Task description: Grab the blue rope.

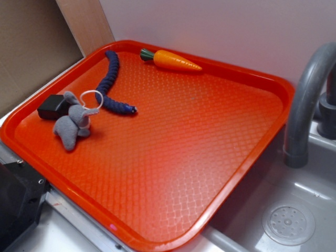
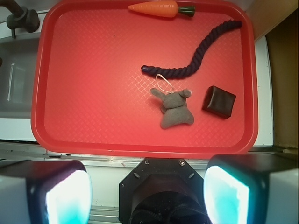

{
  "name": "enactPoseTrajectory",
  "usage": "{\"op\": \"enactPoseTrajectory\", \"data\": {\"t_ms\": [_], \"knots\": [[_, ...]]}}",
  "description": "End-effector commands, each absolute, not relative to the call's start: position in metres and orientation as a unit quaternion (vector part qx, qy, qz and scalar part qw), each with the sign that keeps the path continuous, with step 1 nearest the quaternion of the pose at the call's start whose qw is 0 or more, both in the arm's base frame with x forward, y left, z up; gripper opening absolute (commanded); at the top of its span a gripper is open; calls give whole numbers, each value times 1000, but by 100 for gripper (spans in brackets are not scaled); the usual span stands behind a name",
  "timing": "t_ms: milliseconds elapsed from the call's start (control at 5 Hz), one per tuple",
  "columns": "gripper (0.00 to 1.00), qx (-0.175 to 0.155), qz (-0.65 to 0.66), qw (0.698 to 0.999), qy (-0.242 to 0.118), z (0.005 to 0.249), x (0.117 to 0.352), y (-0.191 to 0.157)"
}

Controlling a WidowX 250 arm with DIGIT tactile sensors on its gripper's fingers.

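Cardboard (image 1: 31, 47) stands at the far left of the exterior view, behind a red tray (image 1: 210, 157) that fills most of the frame. Near the tray's left edge lies a small black block (image 1: 51, 106), and just beside it a grey plush toy (image 1: 73, 126) with a white ring (image 1: 92, 100) at its head. The blue rope (image 1: 109, 79) runs from the tray's back left corner in a curve toward the plush toy, its pale tip ending close to the right of the ring; whether the ring touches the rope cannot be told. Further right, along the back rim, an orange toy carrot (image 1: 176, 60) lies with its green end pointing toward the rope, well apart from it. To the right of the tray stands a grey faucet (image 1: 307, 100) over a grey sink (image 1: 289, 220) with a round drain. In the wrist view the gripper (image 2: 147, 196) hangs above the near edge of the tray, its two fingers (image 2: 65, 193) wide apart and holding nothing, well away from the rope (image 2: 196, 60).
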State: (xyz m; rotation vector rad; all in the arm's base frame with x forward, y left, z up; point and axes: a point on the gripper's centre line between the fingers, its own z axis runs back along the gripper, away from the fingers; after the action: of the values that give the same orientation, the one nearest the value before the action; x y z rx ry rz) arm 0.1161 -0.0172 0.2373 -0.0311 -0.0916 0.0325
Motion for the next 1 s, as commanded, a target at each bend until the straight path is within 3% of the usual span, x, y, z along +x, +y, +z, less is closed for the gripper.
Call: {"op": "enactPoseTrajectory", "data": {"t_ms": [0,400,800], "knots": [[100,-16,16,999,-46,237,116,-17],[100,-80,239,967,-30,219,161,21],[100,-59,341,937,-41,186,222,62]]}}
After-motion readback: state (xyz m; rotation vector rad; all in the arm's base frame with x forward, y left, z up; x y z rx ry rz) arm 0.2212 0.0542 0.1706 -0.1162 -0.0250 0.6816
